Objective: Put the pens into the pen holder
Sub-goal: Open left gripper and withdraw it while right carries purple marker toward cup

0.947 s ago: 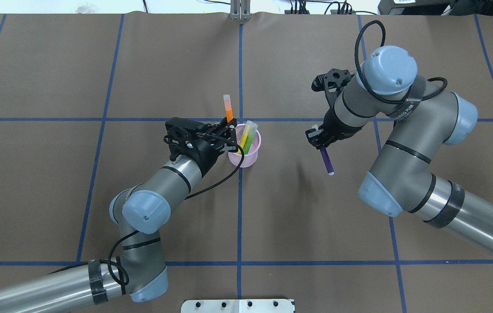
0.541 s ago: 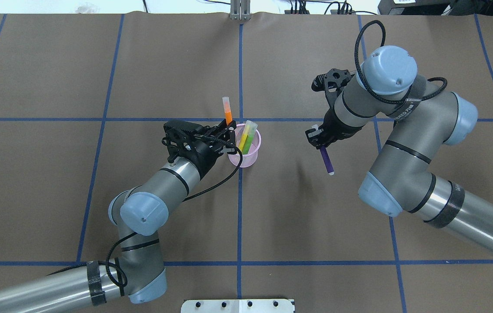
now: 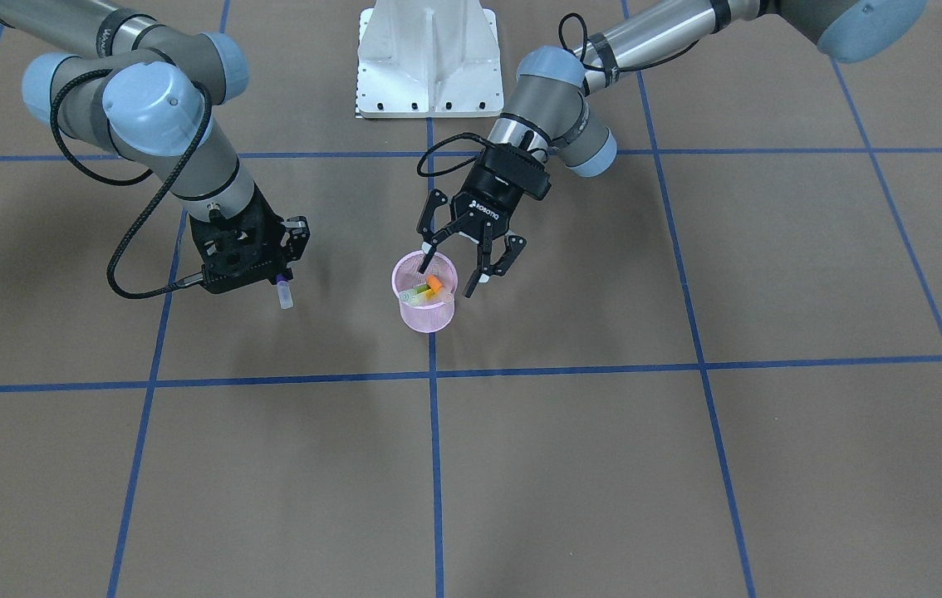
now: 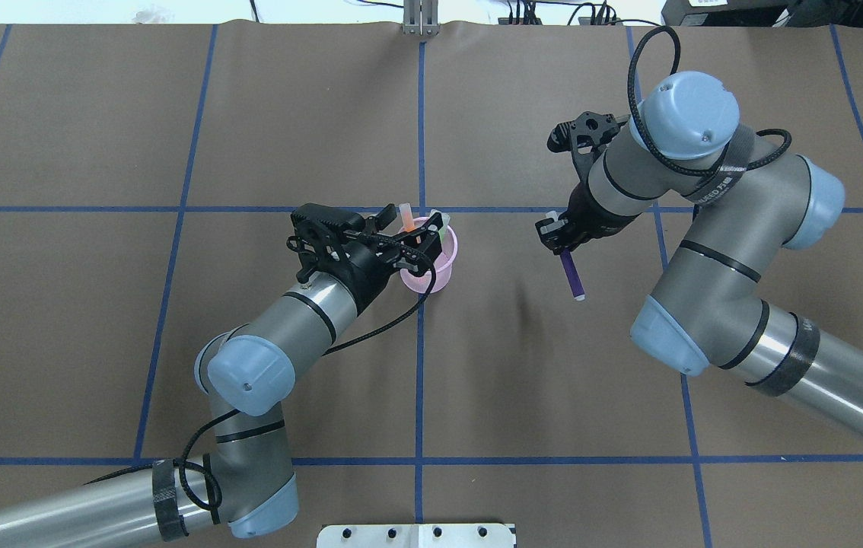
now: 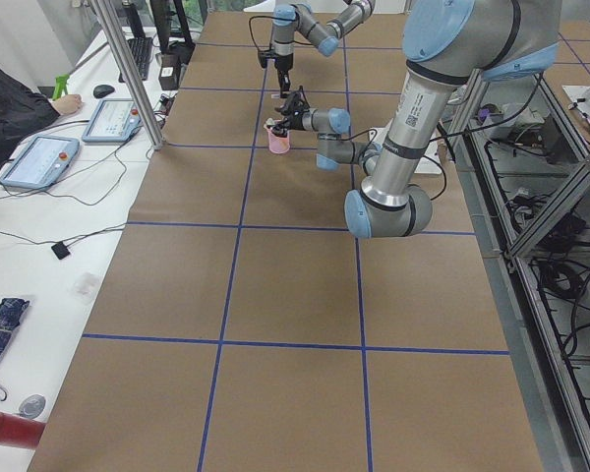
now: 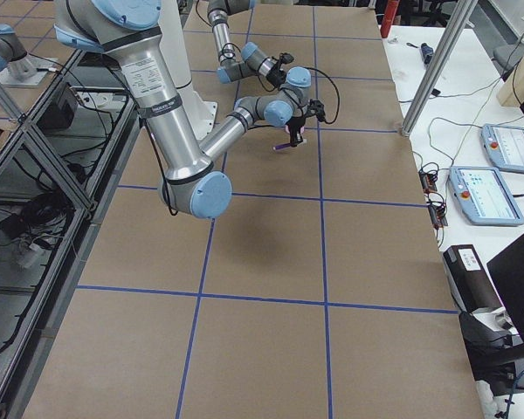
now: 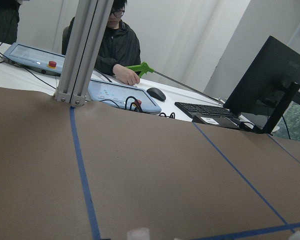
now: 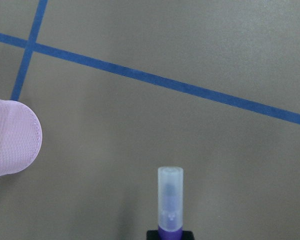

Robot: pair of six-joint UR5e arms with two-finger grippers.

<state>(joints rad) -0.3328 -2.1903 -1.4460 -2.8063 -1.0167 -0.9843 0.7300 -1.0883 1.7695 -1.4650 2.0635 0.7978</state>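
Pen holder [image 3: 425, 314] contains orange pen [image 3: 435, 284], green pen [image 3: 420, 290]; purple pen [image 4: 572, 275] apart.

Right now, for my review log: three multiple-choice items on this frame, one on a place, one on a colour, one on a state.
1. Where is the purple pen? A in the pen holder; B lying loose; C in the right gripper.
2. Which colour pen shares the pen holder with the green pen? A orange; B blue; C black.
3. The left gripper is: A open; B shut on a pen; C shut on the rim.
Answers: 1 C, it clamps the pen apart from the pen holder. 2 A, the orange pen sits in it. 3 A, its jaws stand wide over the pen holder.
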